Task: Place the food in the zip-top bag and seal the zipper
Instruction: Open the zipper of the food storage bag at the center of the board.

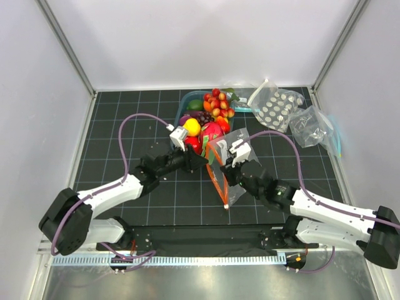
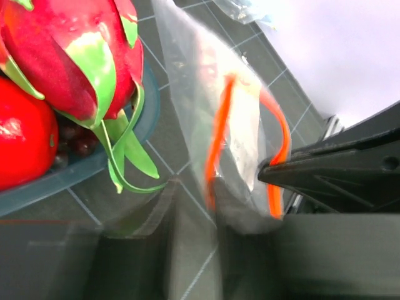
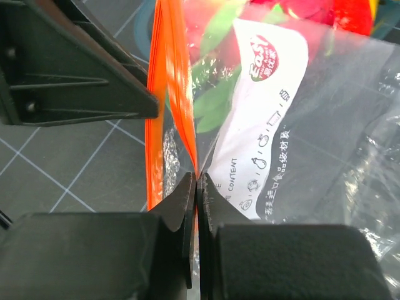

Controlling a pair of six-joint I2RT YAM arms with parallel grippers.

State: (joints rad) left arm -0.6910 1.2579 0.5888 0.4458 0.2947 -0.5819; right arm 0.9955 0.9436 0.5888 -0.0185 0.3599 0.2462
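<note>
The right gripper point(image 3: 197, 187) is pinched shut on the zipper point(image 3: 165, 94) of the zip-top bag point(image 3: 337, 125), holding the pouch upright at mid-table with its white label point(image 3: 269, 125) facing the wrist camera. The food point(image 1: 209, 119) is heaped in a teal bin point(image 1: 185, 100) just behind the bag, and two other clear pouches point(image 1: 275, 106) lie to the right. The left gripper point(image 2: 194, 244) sits at the bag's opposite mouth edge, just beside the pink dragon fruit point(image 2: 69, 56); blur hides whether its jaws are gripping.
</note>
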